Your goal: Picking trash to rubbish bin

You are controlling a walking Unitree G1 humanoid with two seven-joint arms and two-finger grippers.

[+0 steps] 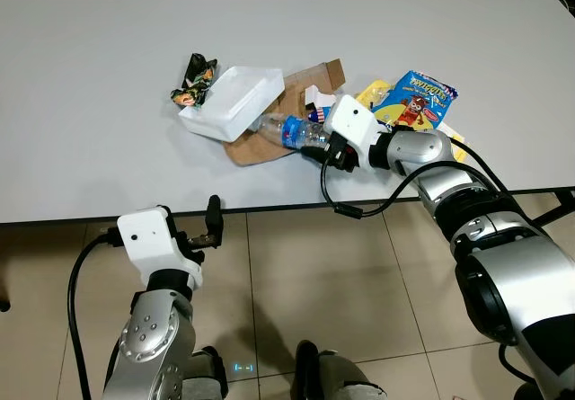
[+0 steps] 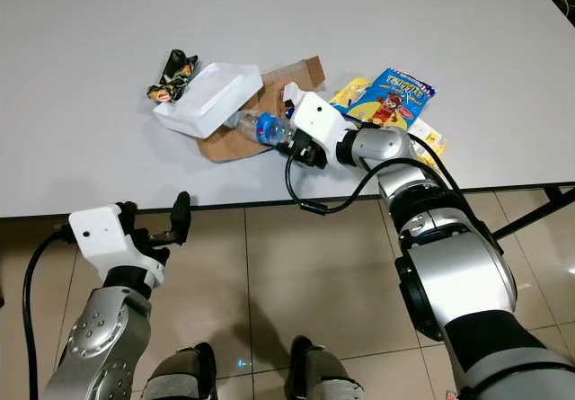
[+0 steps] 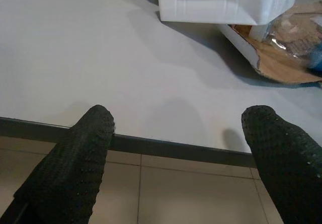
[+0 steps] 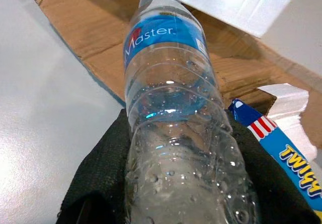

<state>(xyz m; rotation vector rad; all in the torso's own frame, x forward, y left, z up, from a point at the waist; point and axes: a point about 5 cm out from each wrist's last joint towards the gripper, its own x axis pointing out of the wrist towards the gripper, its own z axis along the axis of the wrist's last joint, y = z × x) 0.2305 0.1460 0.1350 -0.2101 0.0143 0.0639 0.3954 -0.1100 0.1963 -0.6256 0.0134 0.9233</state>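
Gripping bottle point(image 4: 176, 133) near its bottom end, right gripper point(image 4: 176, 183) fingers clamp both sides. Empty, light, thin plastic: likely crushes, slick when wet. Left gripper point(image 3: 181, 158) wide, idle at table point(image 3: 75, 58) edge.

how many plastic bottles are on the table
1. The plastic bottle lies on the cardboard, top end under the white foam box, held in the right pincer. More may be hidden under the pile.
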